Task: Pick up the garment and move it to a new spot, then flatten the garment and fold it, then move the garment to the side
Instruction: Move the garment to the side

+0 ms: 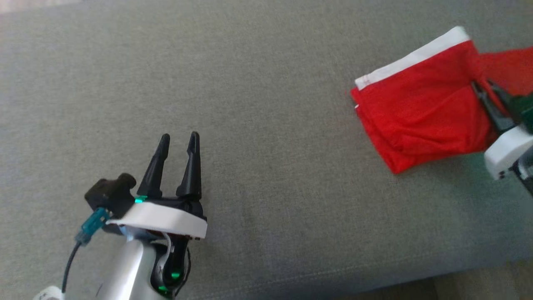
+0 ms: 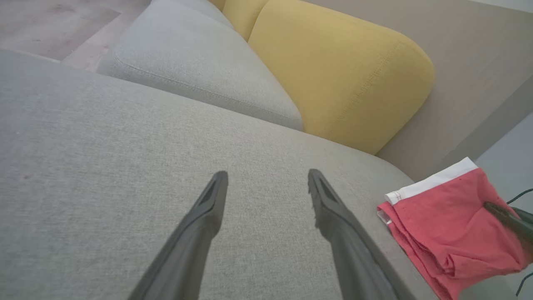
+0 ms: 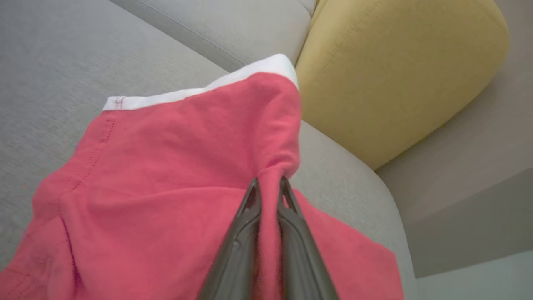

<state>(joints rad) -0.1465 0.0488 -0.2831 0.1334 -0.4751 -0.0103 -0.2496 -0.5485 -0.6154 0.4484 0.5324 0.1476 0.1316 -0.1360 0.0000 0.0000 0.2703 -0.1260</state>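
The pinch is thin: the right jaws grip only a narrow ridge of the red shorts. A lift could probably let the cloth slip free, or take one layer and drag the folded stack open. Those jaws are pressed together on that ridge, with the rest of the shorts lying just beyond them on the grey sofa cushion. The left jaws stand spread wide and empty, well apart from the shorts.

Left pincer, long black tapered fingers, white wrist collar, green lights, teal plug, black cable
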